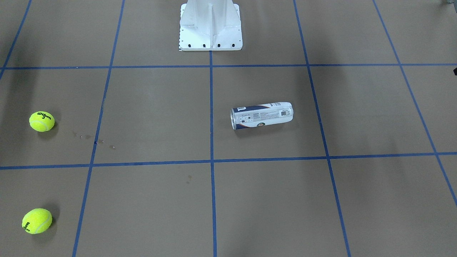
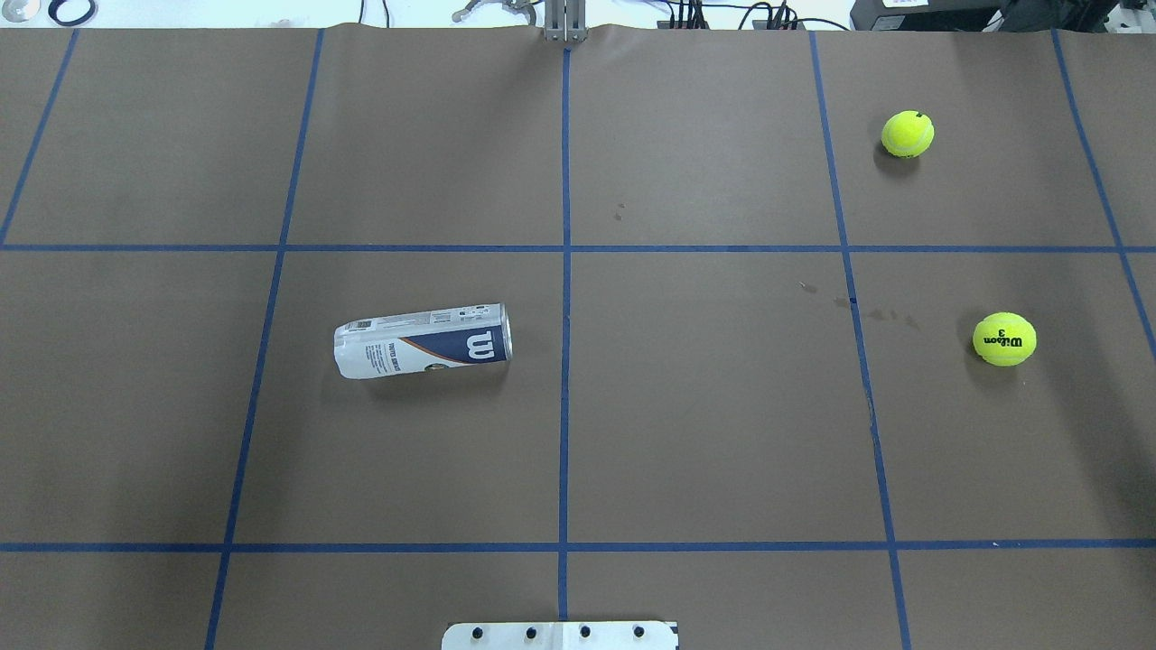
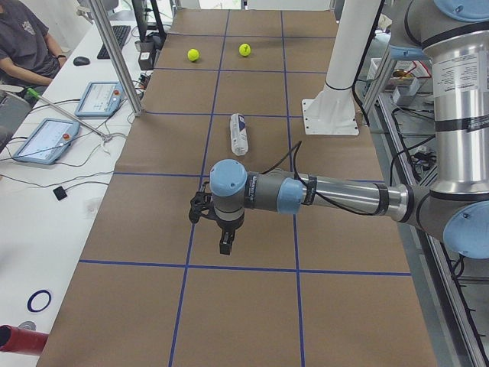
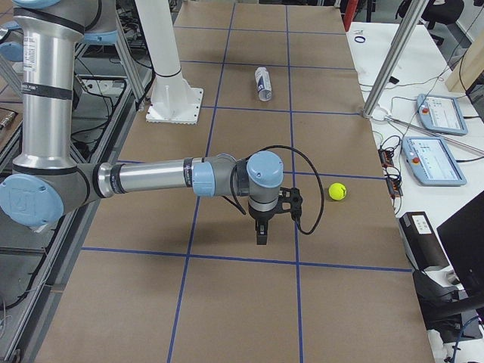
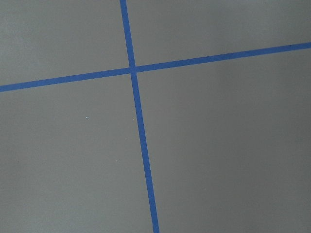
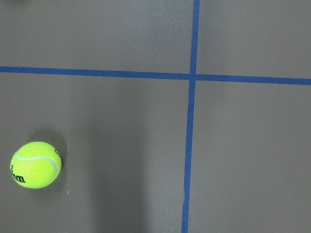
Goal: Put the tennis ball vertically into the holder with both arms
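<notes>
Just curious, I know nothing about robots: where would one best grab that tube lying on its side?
Probably mid-body of the holder, coming down from above and closing across its narrow width. It lies on its side, so both long curved flanks are free.

The worktop (image 2: 704,433) carries a brown covering divided into rectangles by blue tape lines (image 2: 565,361). Small dark stains (image 2: 871,313) lie close to one line. The white side desk (image 3: 46,206) holds a tablet-style panel (image 3: 101,98), a second panel (image 3: 42,139), a mouse (image 3: 82,60), a blue ring (image 3: 39,300) and a red object (image 3: 19,340), possibly a tube. A person (image 3: 27,38) sits at this desk.
</notes>
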Action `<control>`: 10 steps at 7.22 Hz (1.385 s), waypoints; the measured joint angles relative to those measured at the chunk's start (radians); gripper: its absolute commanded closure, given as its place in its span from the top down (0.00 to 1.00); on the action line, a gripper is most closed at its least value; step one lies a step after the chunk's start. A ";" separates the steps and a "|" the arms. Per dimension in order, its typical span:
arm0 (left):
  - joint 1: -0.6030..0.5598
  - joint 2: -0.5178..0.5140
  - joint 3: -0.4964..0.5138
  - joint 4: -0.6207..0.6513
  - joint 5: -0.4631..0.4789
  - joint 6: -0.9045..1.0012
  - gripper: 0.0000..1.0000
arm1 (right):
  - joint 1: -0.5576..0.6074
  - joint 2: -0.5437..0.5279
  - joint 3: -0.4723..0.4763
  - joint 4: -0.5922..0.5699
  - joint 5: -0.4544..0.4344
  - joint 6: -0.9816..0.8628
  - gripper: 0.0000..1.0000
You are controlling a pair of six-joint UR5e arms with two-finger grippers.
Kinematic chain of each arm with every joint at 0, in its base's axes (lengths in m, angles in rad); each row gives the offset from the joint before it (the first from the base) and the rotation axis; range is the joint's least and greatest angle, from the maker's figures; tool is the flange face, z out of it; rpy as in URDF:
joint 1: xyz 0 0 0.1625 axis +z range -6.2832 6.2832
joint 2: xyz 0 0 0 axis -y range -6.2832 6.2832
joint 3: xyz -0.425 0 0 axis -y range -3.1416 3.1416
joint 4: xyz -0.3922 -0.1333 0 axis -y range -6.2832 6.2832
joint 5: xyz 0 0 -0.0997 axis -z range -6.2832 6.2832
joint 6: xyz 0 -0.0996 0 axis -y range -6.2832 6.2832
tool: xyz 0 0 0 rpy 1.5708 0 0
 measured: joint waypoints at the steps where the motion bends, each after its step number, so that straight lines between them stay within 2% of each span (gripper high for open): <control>1: 0.000 -0.001 0.000 0.000 0.000 0.000 1.00 | -0.001 0.003 0.000 -0.005 -0.004 0.000 0.99; 5: -0.001 0.000 -0.005 -0.003 -0.004 0.001 1.00 | -0.002 0.005 0.001 -0.006 -0.004 -0.001 0.99; 8: 0.004 -0.002 -0.071 -0.032 -0.004 0.000 0.99 | -0.004 0.005 0.003 -0.003 0.003 -0.001 0.99; 9: 0.009 -0.001 -0.081 -0.062 -0.024 -0.002 0.98 | -0.005 0.005 0.003 -0.003 0.004 -0.001 0.99; 10: 0.016 -0.004 -0.089 -0.081 -0.081 -0.008 0.98 | -0.006 0.005 0.003 -0.002 0.005 -0.001 0.99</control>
